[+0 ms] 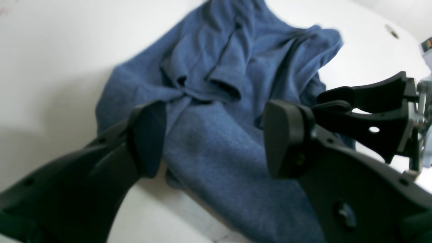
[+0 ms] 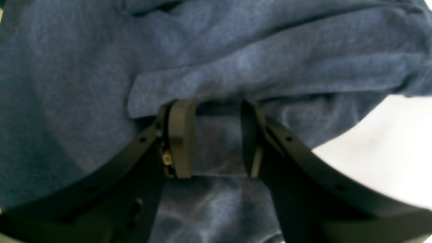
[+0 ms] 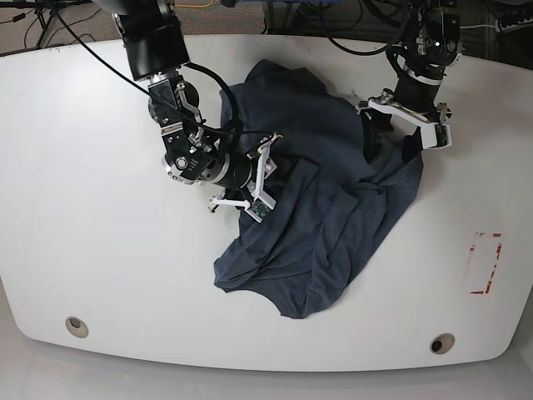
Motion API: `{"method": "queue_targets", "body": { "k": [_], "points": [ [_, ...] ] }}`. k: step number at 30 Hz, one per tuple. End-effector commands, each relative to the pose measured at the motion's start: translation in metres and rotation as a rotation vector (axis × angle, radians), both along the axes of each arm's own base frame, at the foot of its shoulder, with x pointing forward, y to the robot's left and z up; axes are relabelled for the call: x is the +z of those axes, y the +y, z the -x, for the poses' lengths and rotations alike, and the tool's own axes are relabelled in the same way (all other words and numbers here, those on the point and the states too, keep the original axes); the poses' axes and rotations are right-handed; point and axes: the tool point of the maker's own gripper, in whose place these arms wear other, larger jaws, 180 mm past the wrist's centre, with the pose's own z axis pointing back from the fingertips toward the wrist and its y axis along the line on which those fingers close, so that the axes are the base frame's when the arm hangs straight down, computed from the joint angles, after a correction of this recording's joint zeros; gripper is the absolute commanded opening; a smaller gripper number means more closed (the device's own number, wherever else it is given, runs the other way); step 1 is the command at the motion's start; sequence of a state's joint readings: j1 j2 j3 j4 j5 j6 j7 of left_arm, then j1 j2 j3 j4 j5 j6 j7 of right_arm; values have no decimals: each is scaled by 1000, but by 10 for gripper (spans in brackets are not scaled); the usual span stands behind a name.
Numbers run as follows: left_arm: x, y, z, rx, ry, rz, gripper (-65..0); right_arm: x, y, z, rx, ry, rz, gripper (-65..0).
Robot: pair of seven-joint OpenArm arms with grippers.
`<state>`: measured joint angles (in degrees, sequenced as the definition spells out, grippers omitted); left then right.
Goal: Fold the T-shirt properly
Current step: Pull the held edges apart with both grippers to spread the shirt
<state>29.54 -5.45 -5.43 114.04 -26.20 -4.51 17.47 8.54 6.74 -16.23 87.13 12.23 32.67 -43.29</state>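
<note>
We see the blue T-shirt lying crumpled in the middle of the white table. Our right gripper has a fold of the shirt between its two fingers, squeezing in on it. Our left gripper hangs spread wide over the shirt's edge, holding nothing

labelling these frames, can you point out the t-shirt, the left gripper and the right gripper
T-shirt [image 3: 333, 200]: base view, on the rumpled middle of the cloth.
left gripper [image 1: 214, 138]: left wrist view, midway between its wide-apart fingertips, above the shirt.
right gripper [image 2: 217, 141]: right wrist view, between the fingertips, a fold of shirt between them.
</note>
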Motion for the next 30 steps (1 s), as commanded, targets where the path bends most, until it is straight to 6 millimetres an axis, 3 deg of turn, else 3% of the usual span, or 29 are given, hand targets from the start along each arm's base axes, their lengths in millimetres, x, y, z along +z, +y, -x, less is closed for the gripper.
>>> {"method": "queue_targets", "body": {
  "k": [1, 8, 10, 18, 19, 22, 30],
  "points": [
    [10, 2, -7, 3, -48, 0, -240, 18, 9, -9, 11, -60, -51, -430],
    [9, 6, -10, 10, -51, -5, -239, 19, 17, -9, 24, -64, -67, -430],
    [20, 7, -12, 4, -79, -14, -238, 17, 26, -15, 54, -53, -67, -429],
    [31, 13, -15, 16, -112, -30, -239, 21, 39, -27, 81, -53, -64, -432],
    [2, 15, -7, 21, -15, -36, -240, -11, 28, -4, 71, 37, -6, -434],
    [-1, 15, -6, 22, -9, -35, -240, -18, 22, 0, 74, 64, 41, -434],
    [-2, 16, -6, 23, -6, -35, -240, 7, 26, -7, 83, -5, 33, -434]
  ]
}}
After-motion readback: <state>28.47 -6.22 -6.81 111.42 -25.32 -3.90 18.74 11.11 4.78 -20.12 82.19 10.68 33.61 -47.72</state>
